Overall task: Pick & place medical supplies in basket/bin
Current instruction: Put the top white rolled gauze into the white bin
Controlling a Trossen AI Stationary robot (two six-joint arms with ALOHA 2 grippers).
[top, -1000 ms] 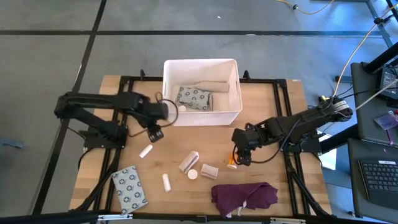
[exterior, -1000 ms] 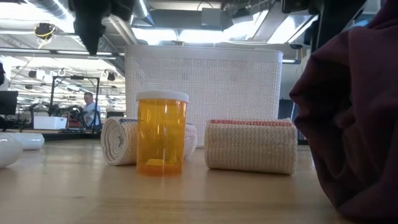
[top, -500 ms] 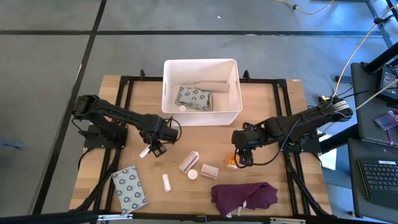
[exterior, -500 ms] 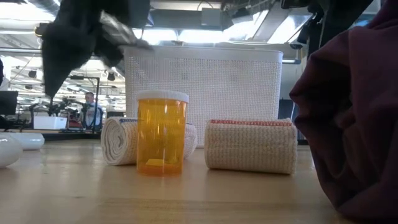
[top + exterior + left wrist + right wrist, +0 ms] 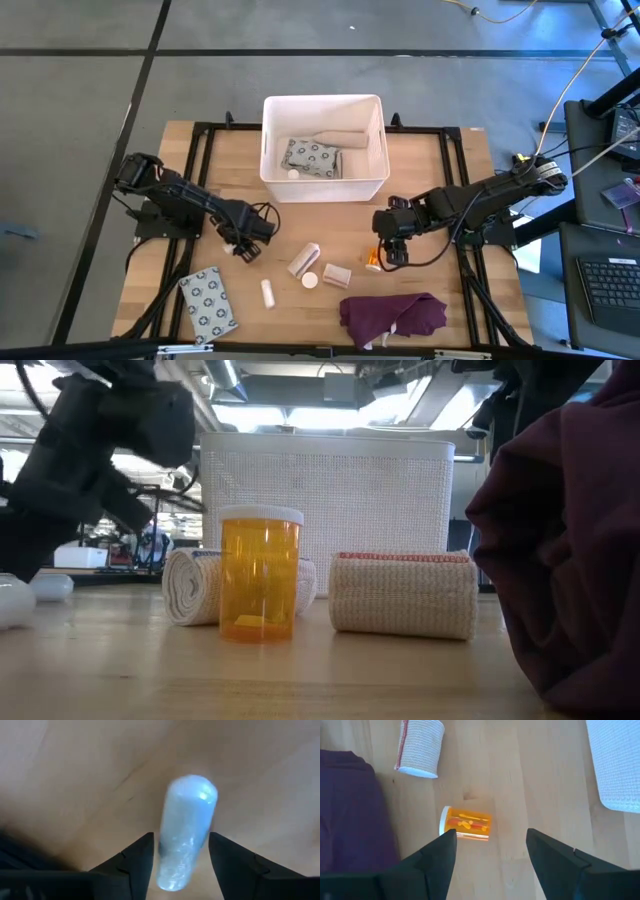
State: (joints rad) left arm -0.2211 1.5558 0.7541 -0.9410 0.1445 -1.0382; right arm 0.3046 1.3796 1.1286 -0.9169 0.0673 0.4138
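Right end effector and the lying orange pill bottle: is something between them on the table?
No. In the right wrist view, only bare wood separates the right end effector from the orange pill bottle.

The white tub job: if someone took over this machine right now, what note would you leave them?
Left end effector: open, straddling a white tube on the table, not yet gripped.
Right end effector: open, over a toppled orange pill bottle.
Done: the white tub holds a patterned packet and a beige roll.
Left: those two items, a bandage roll, a second roll, an upright pill bottle, another tube, a second packet.
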